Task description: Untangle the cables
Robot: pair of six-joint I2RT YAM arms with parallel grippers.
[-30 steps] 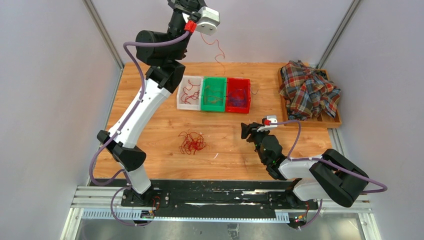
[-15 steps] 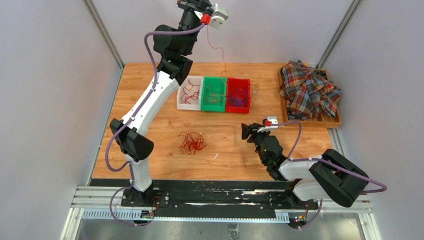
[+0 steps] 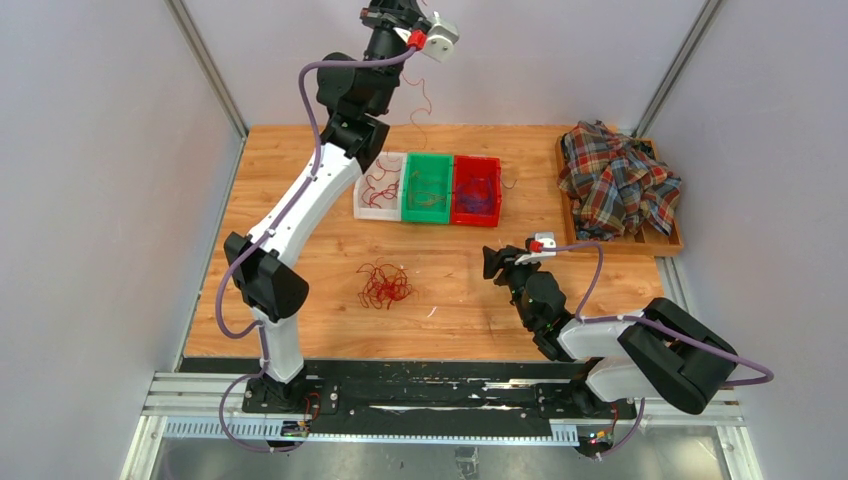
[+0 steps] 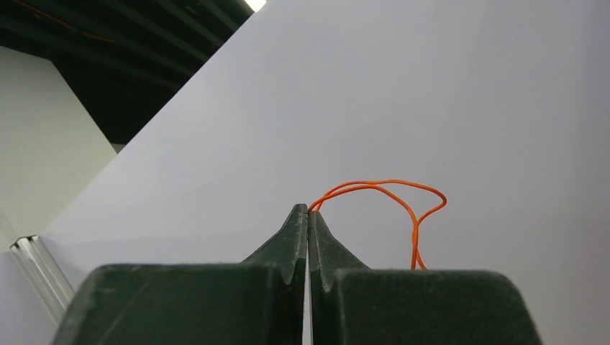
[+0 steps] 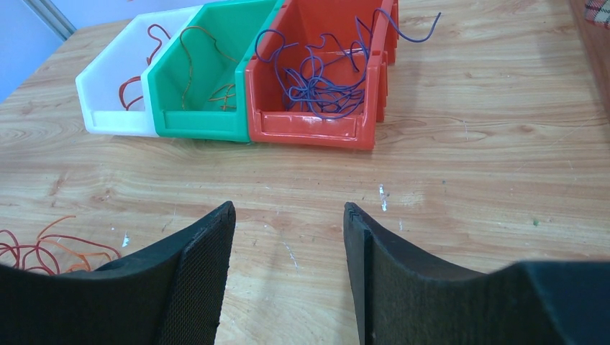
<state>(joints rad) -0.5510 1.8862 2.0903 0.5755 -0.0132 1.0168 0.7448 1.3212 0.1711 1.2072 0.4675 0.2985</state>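
Dangling cable [image 4: 388,188], tail behind left claw [image 4: 308,212]

Loose tangled heap of red-orange cables [image 3: 385,285]; 1 orange strand [image 4: 392,182] high above.

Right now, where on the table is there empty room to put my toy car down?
Bare wood lies between the red bin and the plaid shirt, and between the bins and the red wire bunch. The strip between that bunch and the right gripper is free too. Crowded: the three bins, full of wires, and the shirt's tray.
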